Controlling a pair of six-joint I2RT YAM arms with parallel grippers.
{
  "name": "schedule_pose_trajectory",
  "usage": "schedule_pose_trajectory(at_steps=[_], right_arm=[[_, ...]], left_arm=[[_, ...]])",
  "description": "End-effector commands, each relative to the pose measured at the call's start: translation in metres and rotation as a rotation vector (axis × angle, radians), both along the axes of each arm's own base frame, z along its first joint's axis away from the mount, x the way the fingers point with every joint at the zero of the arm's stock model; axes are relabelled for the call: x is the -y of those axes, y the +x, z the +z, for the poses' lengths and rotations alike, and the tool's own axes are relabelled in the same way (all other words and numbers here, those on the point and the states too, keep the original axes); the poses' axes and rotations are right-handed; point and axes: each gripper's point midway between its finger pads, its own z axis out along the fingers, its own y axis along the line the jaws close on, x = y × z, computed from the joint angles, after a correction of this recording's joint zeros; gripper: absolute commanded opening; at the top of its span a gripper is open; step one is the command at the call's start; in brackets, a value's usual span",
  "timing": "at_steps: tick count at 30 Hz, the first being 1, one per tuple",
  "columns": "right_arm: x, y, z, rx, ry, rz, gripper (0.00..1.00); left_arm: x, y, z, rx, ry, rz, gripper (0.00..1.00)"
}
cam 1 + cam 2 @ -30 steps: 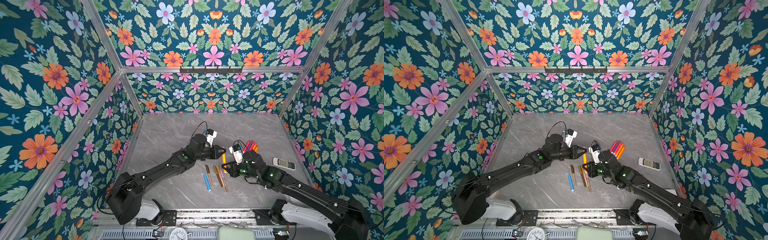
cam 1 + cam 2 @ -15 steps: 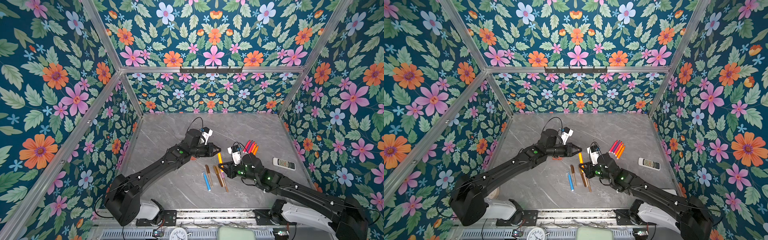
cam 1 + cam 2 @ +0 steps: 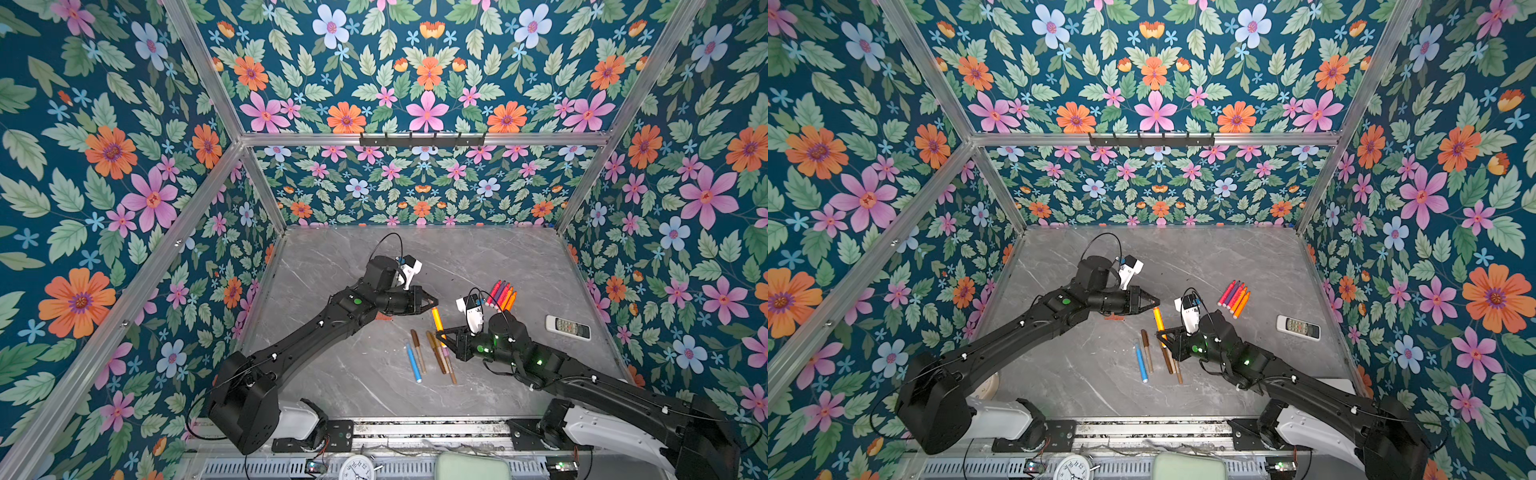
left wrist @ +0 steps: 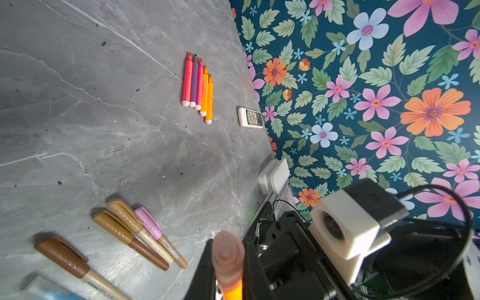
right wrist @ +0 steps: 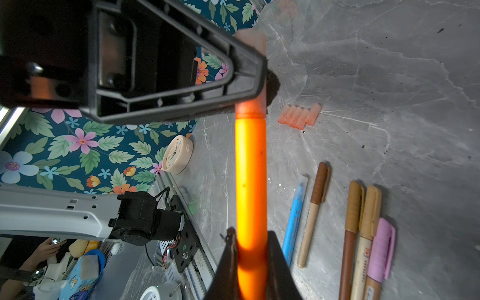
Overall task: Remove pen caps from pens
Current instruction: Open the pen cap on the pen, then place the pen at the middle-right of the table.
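Note:
An orange pen (image 5: 250, 181) is held in the air between both grippers. My right gripper (image 5: 252, 254) is shut on its barrel; in both top views this gripper (image 3: 446, 334) (image 3: 1163, 334) is at the pen's near end. My left gripper (image 4: 228, 270) (image 3: 432, 302) is shut on the translucent orange-red pen cap (image 4: 228, 257) (image 5: 250, 106), which sits on the barrel's far end. Several loose orange-red pen caps (image 5: 298, 117) lie in a row on the table. Several capped pens (image 3: 432, 353) (image 4: 135, 228) lie beside the right gripper. Several uncapped pens (image 3: 503, 295) (image 4: 197, 88) lie in a row at the right.
A white remote control (image 3: 567, 327) (image 4: 250, 118) lies near the right wall. A small round clock (image 5: 178, 154) stands at the table's front left corner. The floral walls (image 3: 428, 199) close in the grey marble table (image 3: 478, 257) on three sides.
Both grippers have shifted a little to the left with the orange pen between them. Both grips are unchanged.

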Motion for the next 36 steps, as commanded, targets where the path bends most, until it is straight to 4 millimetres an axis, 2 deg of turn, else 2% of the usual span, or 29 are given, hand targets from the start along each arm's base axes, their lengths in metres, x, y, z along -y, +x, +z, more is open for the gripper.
schedule_pose_trajectory(at_steps=[1, 9, 14, 18, 20, 25, 28, 31, 33, 36], right_arm=[[0.020, -0.075, -0.068, -0.344, -0.198, 0.215, 0.00], [0.007, -0.087, -0.077, -0.377, -0.210, 0.271, 0.00], [0.017, -0.080, -0.083, -0.373, -0.248, 0.195, 0.00], [0.052, -0.056, -0.082, -0.330, -0.349, -0.015, 0.00], [0.071, -0.041, -0.077, -0.348, -0.342, -0.098, 0.00], [0.135, 0.006, -0.066, -0.410, -0.310, -0.354, 0.00], [0.175, 0.037, -0.062, -0.473, -0.214, -0.512, 0.00], [0.210, 0.064, -0.065, -0.523, -0.105, -0.636, 0.00], [0.231, 0.080, -0.071, -0.523, -0.118, -0.703, 0.00], [0.245, 0.098, -0.083, -0.524, -0.170, -0.746, 0.00]], left_arm=[[-0.033, 0.085, 0.054, 0.371, -0.004, 0.342, 0.00], [-0.027, 0.092, 0.051, 0.358, -0.030, 0.347, 0.00], [-0.024, 0.095, 0.057, 0.363, -0.052, 0.353, 0.00], [-0.034, 0.092, 0.058, 0.375, -0.015, 0.379, 0.00], [-0.041, 0.086, 0.055, 0.375, 0.007, 0.382, 0.00], [-0.059, 0.063, 0.044, 0.370, 0.031, 0.381, 0.00], [-0.071, 0.049, 0.041, 0.374, 0.050, 0.387, 0.00], [-0.082, 0.039, 0.042, 0.386, 0.066, 0.396, 0.00], [-0.085, 0.034, 0.042, 0.389, 0.064, 0.393, 0.00], [-0.087, 0.027, 0.040, 0.384, 0.059, 0.378, 0.00]])
